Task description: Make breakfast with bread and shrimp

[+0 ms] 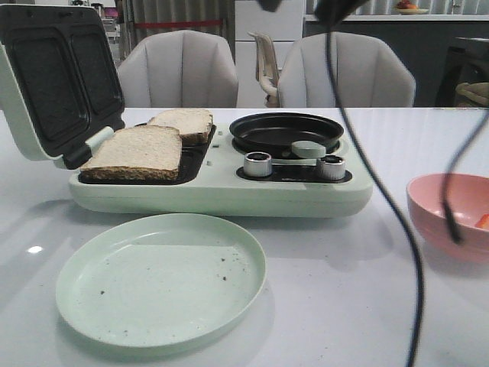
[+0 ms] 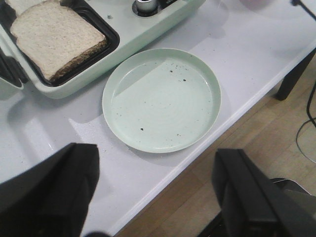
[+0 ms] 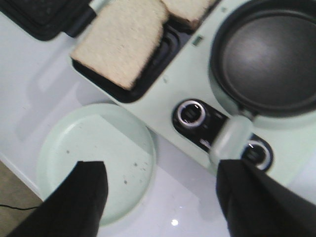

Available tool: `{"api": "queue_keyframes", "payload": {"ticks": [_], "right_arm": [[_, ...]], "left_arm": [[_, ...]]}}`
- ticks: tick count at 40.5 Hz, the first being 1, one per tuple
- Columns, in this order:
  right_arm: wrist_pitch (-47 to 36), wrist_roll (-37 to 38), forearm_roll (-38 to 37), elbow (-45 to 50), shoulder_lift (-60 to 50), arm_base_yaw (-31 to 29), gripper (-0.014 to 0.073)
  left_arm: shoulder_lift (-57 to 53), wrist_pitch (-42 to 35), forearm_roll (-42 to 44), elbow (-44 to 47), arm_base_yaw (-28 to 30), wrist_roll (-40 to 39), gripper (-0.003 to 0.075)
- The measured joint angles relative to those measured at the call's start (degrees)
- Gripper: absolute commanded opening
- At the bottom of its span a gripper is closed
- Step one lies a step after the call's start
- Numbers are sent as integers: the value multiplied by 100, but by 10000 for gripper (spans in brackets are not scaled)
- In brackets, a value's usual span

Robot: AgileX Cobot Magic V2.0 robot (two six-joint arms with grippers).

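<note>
Two slices of bread lie side by side on the dark plates of the open pale green breakfast maker (image 1: pixel 221 195): the near slice (image 1: pixel 134 151) (image 2: pixel 54 37) (image 3: pixel 121 42) and the far slice (image 1: pixel 183 122) (image 3: pixel 190 10). A small orange bit, apparently shrimp (image 1: pixel 483 222), shows inside the pink bowl (image 1: pixel 443 206) at the right edge. My left gripper (image 2: pixel 155 150) hangs open and empty high over the table's front edge, beside the plate. My right gripper (image 3: pixel 160 165) is open and empty above the table, between the plate and the maker's knobs.
A pale green plate (image 1: pixel 160 279) (image 2: pixel 160 98) (image 3: pixel 94 148) with dark crumbs sits in front of the maker. A black round pan (image 1: pixel 286 131) (image 3: pixel 269 59) with a green handle occupies the maker's right side. Black cables (image 1: pixel 382 191) hang across the right. The hinged lid (image 1: pixel 53 76) stands open at left.
</note>
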Motion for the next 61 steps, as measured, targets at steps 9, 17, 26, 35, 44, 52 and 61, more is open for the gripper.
{"api": "queue_keyframes", "payload": {"ticks": [9,17,26,35,44,52,61], "right_arm": [[-123,837,-1175,1564,-1636,0,568],[-384,935,-1268,2935,-3047,0,568],[-687,935,-1268,4169,-4380,0,568],[-719,935,-1272,4791,-5129,0,568],[-741,935,-1272,4819,-5198,0,568],[-750,966,-1281,4819,-5198,0,568],[-750,966,-1281,4819,-5198,0,568]], "left_arm": [[0,0,0,0,0,0,530],[0,0,0,0,0,0,530],[0,0,-11,0,0,0,530],[0,0,-11,0,0,0,530],[0,-9,-11,0,0,0,530],[156,385,-11,-99,0,0,530],[1100,1033,-10,-625,0,0,529]]}}
